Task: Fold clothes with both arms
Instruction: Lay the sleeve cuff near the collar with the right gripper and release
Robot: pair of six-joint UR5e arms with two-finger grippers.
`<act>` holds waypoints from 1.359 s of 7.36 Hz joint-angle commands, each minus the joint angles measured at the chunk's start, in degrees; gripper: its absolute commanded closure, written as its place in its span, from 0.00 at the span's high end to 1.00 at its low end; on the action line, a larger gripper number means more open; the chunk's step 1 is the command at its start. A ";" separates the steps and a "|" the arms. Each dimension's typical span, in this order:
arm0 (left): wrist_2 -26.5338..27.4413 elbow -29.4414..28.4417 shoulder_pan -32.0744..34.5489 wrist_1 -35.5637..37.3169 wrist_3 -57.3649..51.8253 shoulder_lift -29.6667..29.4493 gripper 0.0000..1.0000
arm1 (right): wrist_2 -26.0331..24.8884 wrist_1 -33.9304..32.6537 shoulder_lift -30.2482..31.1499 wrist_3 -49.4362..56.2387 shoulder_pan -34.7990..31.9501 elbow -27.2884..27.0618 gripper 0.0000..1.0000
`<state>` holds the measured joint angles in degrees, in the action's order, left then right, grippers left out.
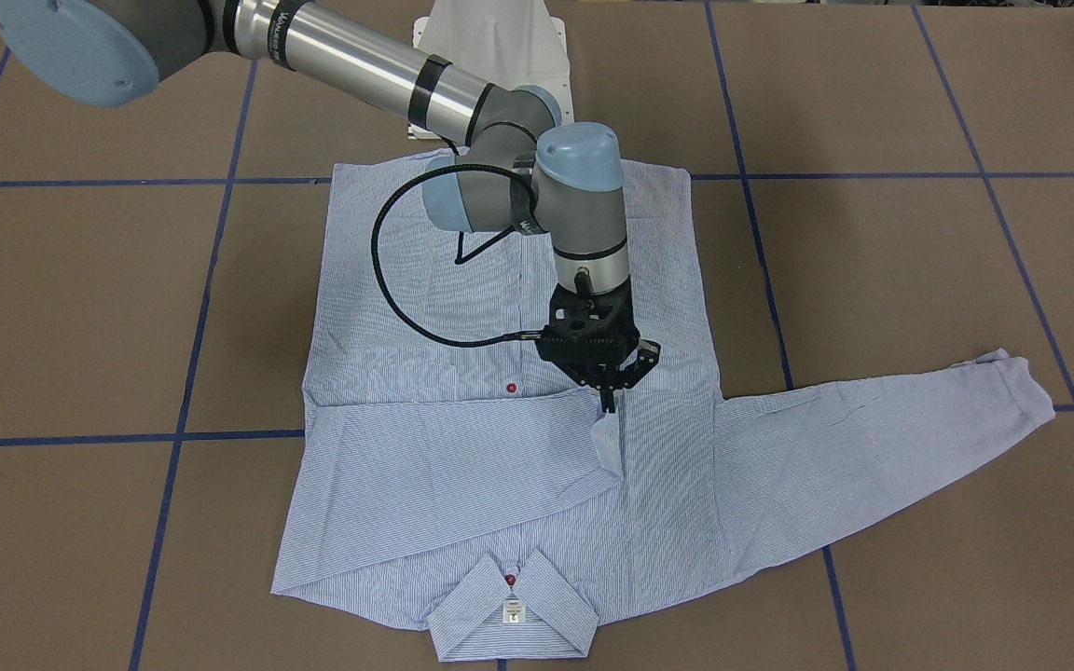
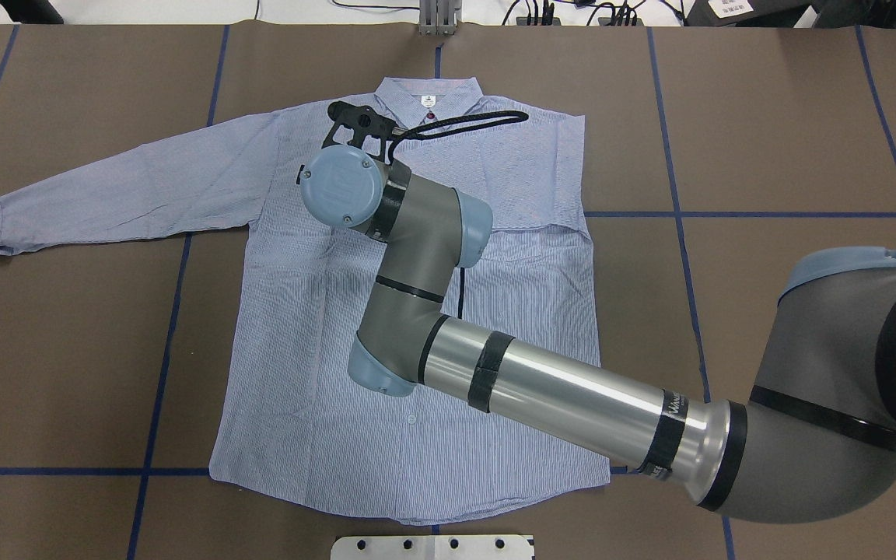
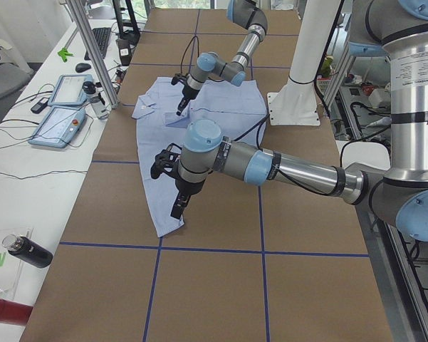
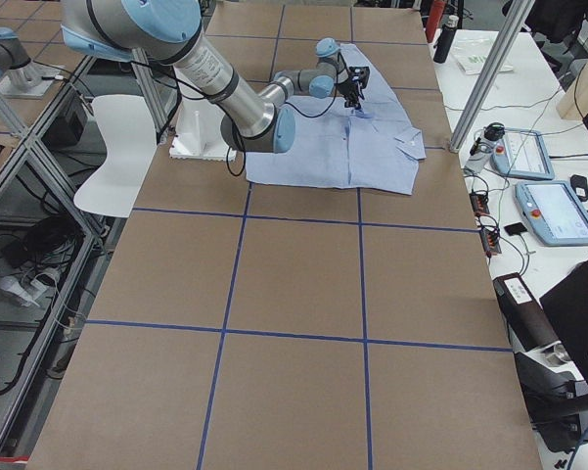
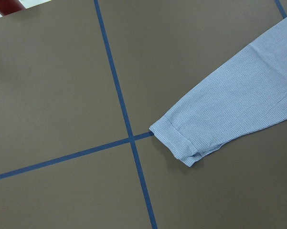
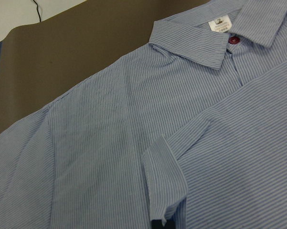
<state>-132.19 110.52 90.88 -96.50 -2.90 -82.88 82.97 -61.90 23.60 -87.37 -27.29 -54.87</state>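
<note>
Striped shirt (image 1: 462,466) on brown table (image 1: 80,308)

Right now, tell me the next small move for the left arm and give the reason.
Probably lower the left tool onto the cuff of the outstretched sleeve and take hold of it. The other sleeve already lies folded across the shirt, its end at the right tool, while this one lies flat out to the side, with the left tool hanging close by its cuff.

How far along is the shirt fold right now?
Done: one sleeve lies folded across the shirt front. In hand: the right gripper is pinched on its cuff. To do: the other sleeve is spread out flat, the left gripper by its end; the body is unfolded.
</note>
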 commanded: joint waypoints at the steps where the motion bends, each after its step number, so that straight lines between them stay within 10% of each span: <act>1: 0.00 0.04 0.09 0.09 0.00 0.00 1.00 | -3.94 -1.47 -0.93 0.80 1.18 0.37 0.86; 2: 0.00 0.13 0.09 0.09 -0.09 0.09 1.00 | -4.39 -1.56 -1.45 0.97 1.18 0.55 0.99; 7: 0.00 -0.05 0.00 0.09 0.00 0.00 1.00 | -3.44 -5.67 -4.18 2.28 0.14 1.69 0.99; 10: 0.00 0.74 -0.18 -3.57 0.43 -0.87 1.00 | 15.68 -20.37 -3.92 14.37 -10.03 -2.85 1.00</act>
<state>-132.25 110.82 90.79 -97.47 -2.70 -83.30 91.70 -74.57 19.49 -78.65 -33.23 -54.91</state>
